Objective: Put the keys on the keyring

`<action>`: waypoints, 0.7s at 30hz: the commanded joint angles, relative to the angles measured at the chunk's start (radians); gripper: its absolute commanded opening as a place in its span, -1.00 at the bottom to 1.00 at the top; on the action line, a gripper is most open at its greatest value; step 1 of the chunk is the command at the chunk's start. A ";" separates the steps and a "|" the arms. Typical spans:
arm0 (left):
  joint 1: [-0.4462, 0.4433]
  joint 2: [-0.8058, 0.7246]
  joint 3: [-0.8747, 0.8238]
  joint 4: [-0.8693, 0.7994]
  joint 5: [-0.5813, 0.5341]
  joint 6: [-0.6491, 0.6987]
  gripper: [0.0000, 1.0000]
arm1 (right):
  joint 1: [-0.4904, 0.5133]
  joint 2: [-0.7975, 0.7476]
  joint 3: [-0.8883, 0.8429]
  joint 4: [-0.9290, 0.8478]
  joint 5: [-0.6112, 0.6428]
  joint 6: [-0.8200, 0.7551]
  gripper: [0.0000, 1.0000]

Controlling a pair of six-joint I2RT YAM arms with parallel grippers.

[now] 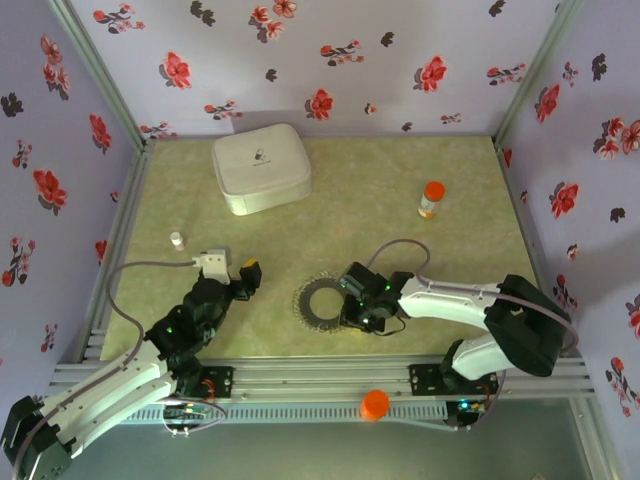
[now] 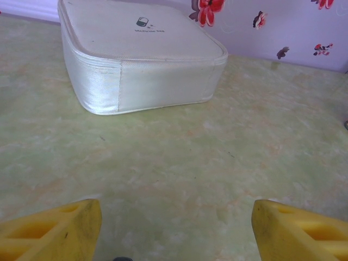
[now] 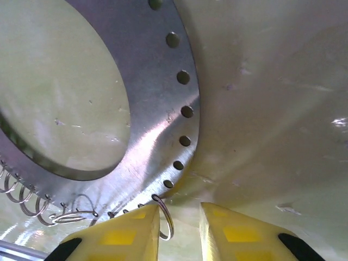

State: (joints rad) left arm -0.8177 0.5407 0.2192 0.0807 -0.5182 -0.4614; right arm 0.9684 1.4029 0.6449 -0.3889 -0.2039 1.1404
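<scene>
Keyring (image 3: 157, 130), flat grey perforated metal, is found just left of narrowly parted right gripper (image 3: 179, 228), thin wire loop (image 3: 166, 217) between its fingers; wide-spread left gripper (image 2: 176, 228) is positioned farther off.

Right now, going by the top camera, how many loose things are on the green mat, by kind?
White box: 1
Orange-capped bottle: 1
Small pale vial: 1
Grey keyring: 1
Total: 4
</scene>
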 commanded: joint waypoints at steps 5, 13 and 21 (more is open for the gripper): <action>0.008 -0.001 0.010 0.017 -0.002 0.023 0.46 | -0.017 0.001 -0.032 0.081 -0.038 0.050 -0.56; 0.008 0.011 0.015 0.021 -0.002 0.028 0.46 | -0.020 -0.008 -0.037 0.067 -0.028 0.046 -0.73; 0.008 0.009 0.016 0.016 -0.002 0.031 0.46 | -0.023 -0.019 0.003 -0.018 0.013 -0.016 -1.00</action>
State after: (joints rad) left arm -0.8177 0.5533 0.2192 0.0814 -0.5182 -0.4572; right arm 0.9531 1.3918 0.6247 -0.3279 -0.2295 1.1572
